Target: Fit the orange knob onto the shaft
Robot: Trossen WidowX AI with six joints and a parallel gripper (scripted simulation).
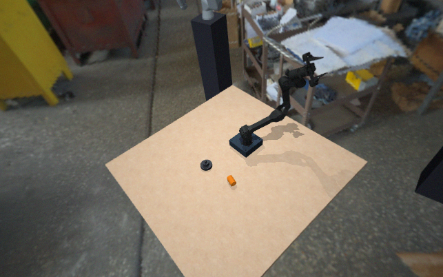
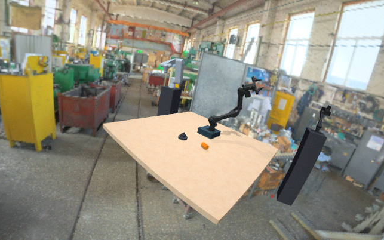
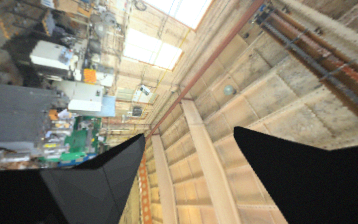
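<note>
The orange knob (image 1: 231, 180) (image 2: 205, 145) lies on its side on the table, apart from the pedestal. The round dark pedestal (image 1: 202, 167) (image 2: 183, 137) stands on the table with its short shaft (image 1: 206, 162) (image 2: 183, 134) pointing up; the shaft's flat side cannot be made out. My gripper (image 1: 324, 65) (image 2: 261, 85) (image 3: 189, 134) is open and empty, raised high above the table and far from both. The wrist view shows its two spread fingers against the ceiling and walls; knob and pedestal are not in that view.
The arm's dark square base (image 1: 246, 148) (image 2: 208, 134) stands on the light wooden table (image 1: 189, 213) (image 2: 169, 161), close to the pedestal and the knob. Dark pillars (image 1: 211, 52) (image 2: 302, 167) with other arms stand beyond the table's edges.
</note>
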